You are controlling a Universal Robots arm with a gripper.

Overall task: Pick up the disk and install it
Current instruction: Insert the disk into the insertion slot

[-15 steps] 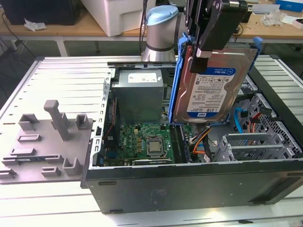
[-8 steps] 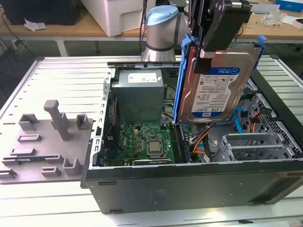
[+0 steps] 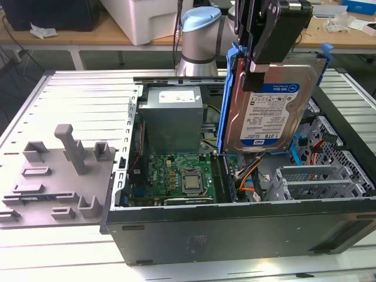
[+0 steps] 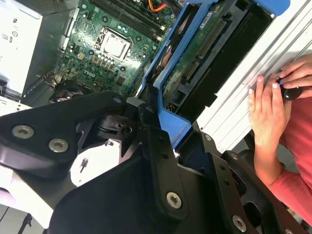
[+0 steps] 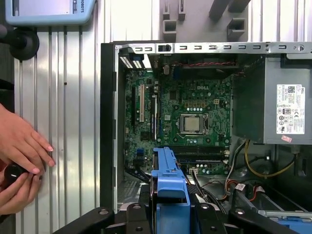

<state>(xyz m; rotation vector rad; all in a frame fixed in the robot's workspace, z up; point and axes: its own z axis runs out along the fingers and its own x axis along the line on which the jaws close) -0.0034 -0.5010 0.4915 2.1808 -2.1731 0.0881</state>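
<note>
The gripper (image 3: 258, 66) holds the disk (image 3: 267, 114) by its top edge; its long axis hangs toward 6 o'clock, over the computer case (image 3: 235, 229).

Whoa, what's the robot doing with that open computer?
The robot's hand is clamped on the top edge of the disk, holding it upright in the air over the open computer case. The disk is not yet seated in the case. A person's hands rest on the ribbed table beside the case, around a small black thing.
</note>
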